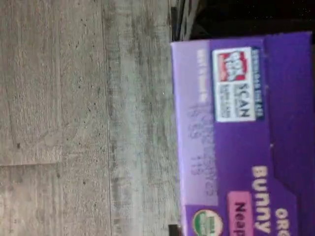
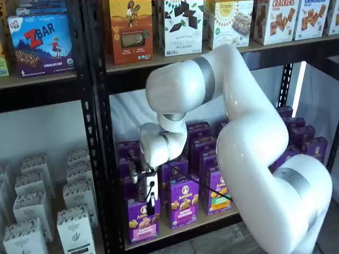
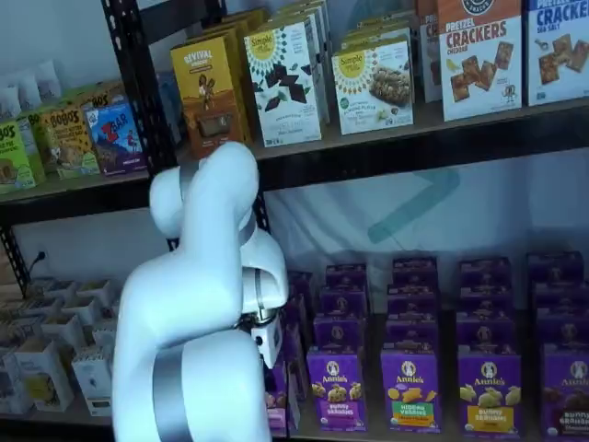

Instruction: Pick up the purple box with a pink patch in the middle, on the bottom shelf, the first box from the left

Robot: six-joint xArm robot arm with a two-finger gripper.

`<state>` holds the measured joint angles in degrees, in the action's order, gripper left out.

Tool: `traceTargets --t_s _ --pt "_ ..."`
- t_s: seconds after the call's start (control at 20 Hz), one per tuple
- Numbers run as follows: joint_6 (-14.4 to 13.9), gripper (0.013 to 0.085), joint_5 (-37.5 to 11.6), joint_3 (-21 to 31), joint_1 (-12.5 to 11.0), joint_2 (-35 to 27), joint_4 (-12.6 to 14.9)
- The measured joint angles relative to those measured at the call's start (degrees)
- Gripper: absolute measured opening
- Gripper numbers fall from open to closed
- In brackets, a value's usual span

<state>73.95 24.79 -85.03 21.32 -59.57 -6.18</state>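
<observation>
The purple box [image 2: 142,222] with a pink patch stands at the left front of the bottom shelf [image 2: 180,232]. In a shelf view my gripper [image 2: 148,203] hangs right at the box's top edge, with one black finger lying over its front face. No gap between the fingers shows, and I cannot tell whether they grip the box. In the wrist view the box's purple top flap [image 1: 246,137] fills one side, very close. In a shelf view the arm hides most of the box [image 3: 277,405], and the gripper's white body [image 3: 269,341] sits just above it.
A purple box with a violet band [image 2: 184,203] and one with a green patch [image 2: 219,191] stand right beside the target. More purple boxes fill the rows behind. A black upright [image 2: 100,159] stands to the left. The wrist view shows grey plank floor [image 1: 74,123] below.
</observation>
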Motion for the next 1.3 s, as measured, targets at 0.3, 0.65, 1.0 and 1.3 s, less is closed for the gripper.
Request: traceTargets --t_s 0.3,0.65,1.0,1.3 --pt "-1.1 0.037 -0.3 0.9 -0.2 0.6 1.4" --pt "-3.8 0.037 -2.6 7.3 -0.7 4.9 5.0" --pt "-4.4 0.037 -6.5 18.0 -1.7 12.5 6.8" --pt "-4.7 0.037 -9.9 27.6 -3.1 20.0 8.6"
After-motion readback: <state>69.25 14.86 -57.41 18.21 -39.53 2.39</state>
